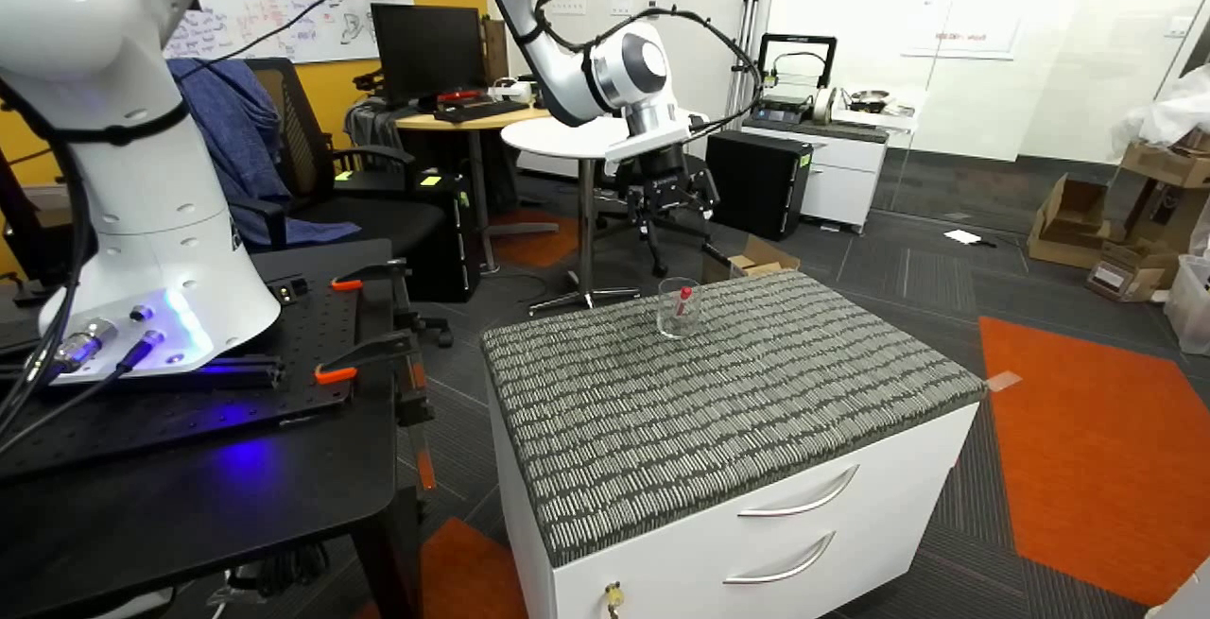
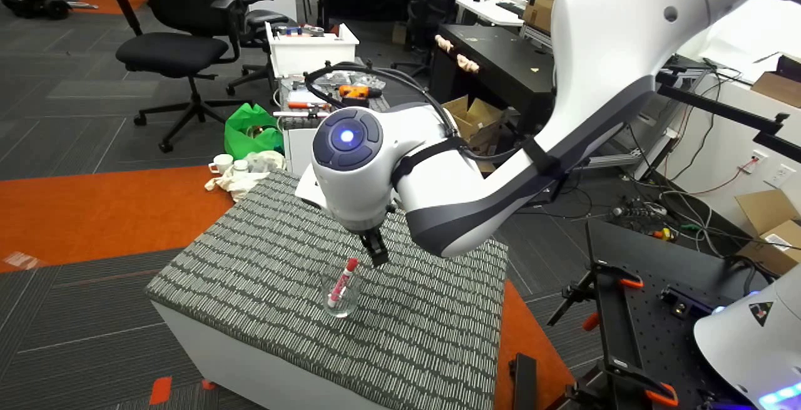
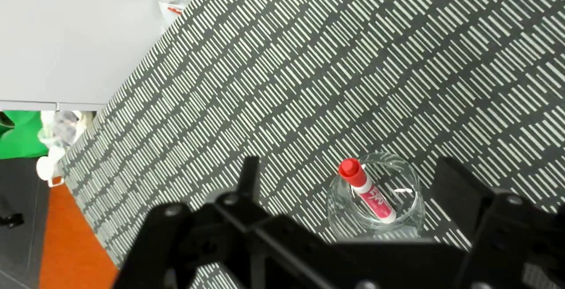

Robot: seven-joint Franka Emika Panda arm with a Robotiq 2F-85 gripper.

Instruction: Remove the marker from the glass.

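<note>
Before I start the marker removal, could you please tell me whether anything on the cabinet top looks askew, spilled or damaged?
Nothing stands out: the clear drinking glass stands upright on the patterned cabinet top, with no crack or spill visible, and the red Expo marker, capped, simply leans inside it.

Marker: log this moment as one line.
gripper: open, empty | marker: leaning in glass, red cap up | glass: upright on mat | removal: not yet done
</note>
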